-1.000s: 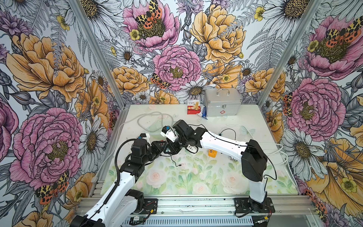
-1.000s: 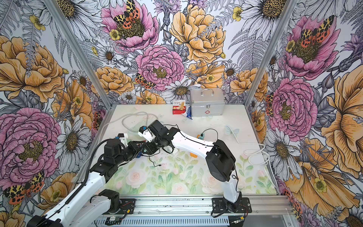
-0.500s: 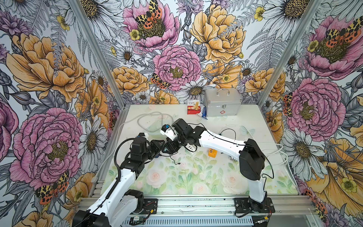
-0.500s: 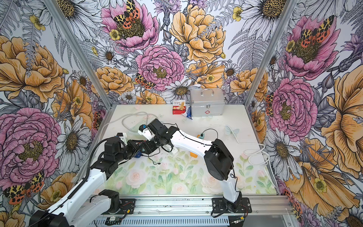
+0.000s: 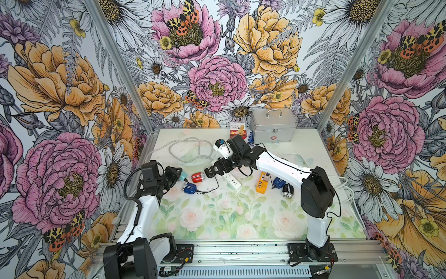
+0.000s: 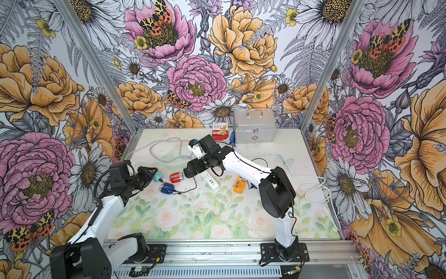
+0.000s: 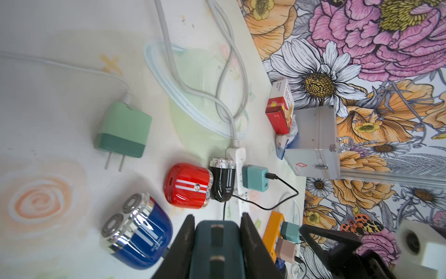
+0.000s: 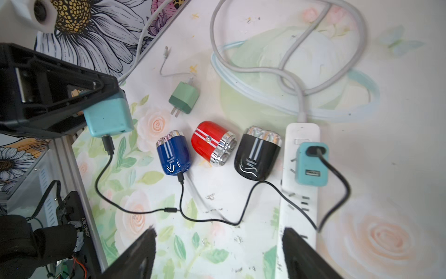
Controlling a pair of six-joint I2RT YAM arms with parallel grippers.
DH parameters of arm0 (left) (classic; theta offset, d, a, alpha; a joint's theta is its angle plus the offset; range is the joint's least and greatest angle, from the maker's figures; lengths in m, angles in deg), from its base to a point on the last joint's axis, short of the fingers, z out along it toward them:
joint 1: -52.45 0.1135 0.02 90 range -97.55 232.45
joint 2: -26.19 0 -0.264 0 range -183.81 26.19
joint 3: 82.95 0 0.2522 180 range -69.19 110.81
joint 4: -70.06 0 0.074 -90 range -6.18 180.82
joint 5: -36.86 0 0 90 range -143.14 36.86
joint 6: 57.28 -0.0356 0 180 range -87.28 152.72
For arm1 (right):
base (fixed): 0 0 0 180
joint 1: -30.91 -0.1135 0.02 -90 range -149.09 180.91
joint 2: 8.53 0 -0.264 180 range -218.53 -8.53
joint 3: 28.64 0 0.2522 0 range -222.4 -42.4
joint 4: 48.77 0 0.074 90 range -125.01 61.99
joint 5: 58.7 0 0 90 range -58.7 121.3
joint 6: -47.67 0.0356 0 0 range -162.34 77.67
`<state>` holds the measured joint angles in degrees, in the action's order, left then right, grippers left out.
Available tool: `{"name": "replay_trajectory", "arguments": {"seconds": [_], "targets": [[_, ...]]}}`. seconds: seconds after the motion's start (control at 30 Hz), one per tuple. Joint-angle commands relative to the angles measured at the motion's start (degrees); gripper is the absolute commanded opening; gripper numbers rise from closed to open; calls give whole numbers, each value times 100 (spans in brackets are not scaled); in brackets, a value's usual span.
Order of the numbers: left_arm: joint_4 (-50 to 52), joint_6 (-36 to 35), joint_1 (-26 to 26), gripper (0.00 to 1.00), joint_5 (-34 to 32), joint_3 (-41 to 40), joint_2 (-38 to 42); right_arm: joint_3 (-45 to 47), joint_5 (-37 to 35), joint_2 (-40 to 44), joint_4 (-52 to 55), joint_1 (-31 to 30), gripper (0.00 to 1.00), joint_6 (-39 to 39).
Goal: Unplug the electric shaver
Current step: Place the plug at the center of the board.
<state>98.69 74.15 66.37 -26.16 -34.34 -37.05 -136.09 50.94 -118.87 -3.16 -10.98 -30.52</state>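
Observation:
Three electric shavers lie in a row left of the white power strip [image 8: 299,198]: blue [image 8: 172,154] [image 5: 189,188], red [image 8: 210,142] and black [image 8: 258,154]. A black cable is plugged into the blue shaver's base and runs toward a teal adapter [image 8: 311,164] seated in the strip. My left gripper [image 7: 217,222] [image 5: 179,175] is shut on another teal adapter [image 8: 106,118] [image 6: 158,176], held off the table left of the shavers, its black cable trailing down. My right gripper [image 8: 218,241] [image 5: 212,170] hangs open above the black shaver and strip end, holding nothing.
A green adapter [image 8: 184,101] with a white cable lies loose behind the shavers. The strip's thick grey cord [image 5: 190,147] loops toward the back. An orange strip [image 5: 261,184], a further blue shaver [image 5: 278,182], a metal case [image 5: 272,129] and a red box [image 5: 237,129] lie to the right.
My right gripper's jaws have swung wide open above the strip end. My left arm has drawn back to the left with the teal adapter still in its grip.

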Motion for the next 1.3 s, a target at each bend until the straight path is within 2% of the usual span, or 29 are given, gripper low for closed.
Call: {"name": "replay_trajectory", "arguments": {"seconds": [0.0, 0.27, 0.7, 0.8, 0.93, 1.03, 1.27], "targets": [[259, -855, 406, 20, 370, 324, -435, 146, -503, 462, -118, 130, 83, -338], [630, -1928, 1083, 22, 447, 1171, -1918, 400, -1102, 533, -127, 430, 83, -588], [805, -3058, 1437, 26, 940, 1933, -4004, 444, -1286, 275, -136, 506, 81, -416], [862, -3128, 1438, 30, 838, 2008, -4047, 589, -1348, 324, -153, 506, 81, -345], [860, -3151, 1433, 51, 622, 1991, -4003, 828, -1425, 437, -254, 506, 81, -332], [882, -3072, 1418, 63, 477, 1995, -3941, 877, -1427, 422, -272, 506, 82, -359], [885, -2868, 1268, 76, -273, 1828, -3133, 981, -1524, 450, -294, 502, 82, -398]]}}
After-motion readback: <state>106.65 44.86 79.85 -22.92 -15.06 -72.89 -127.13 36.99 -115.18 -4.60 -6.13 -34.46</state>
